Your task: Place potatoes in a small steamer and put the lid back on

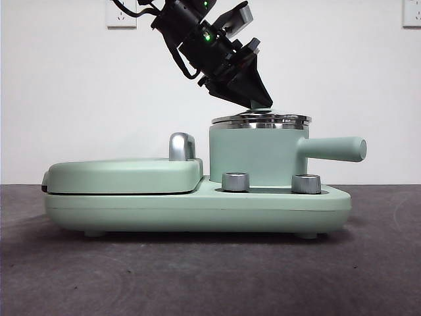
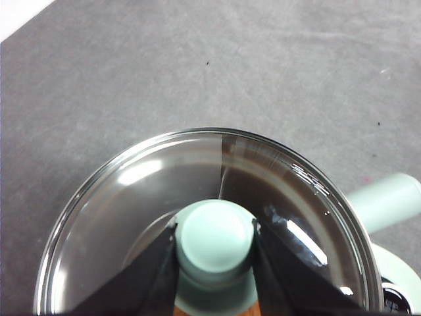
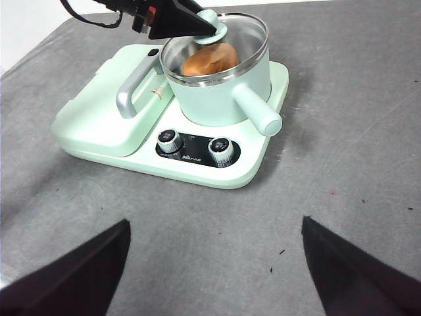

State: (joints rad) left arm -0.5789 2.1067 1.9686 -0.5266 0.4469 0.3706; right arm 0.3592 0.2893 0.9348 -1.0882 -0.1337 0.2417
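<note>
Two knobs [image 1: 235,182]; one lid [image 1: 261,120], one potato [image 3: 209,60].

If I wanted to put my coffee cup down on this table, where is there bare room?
The grey table is bare beside the steamer's side handle, and in the wide stretch between the cooker's two dials and the waiting right gripper. It is crowded above the steamer, where the left gripper grips the lid by its knob.
</note>
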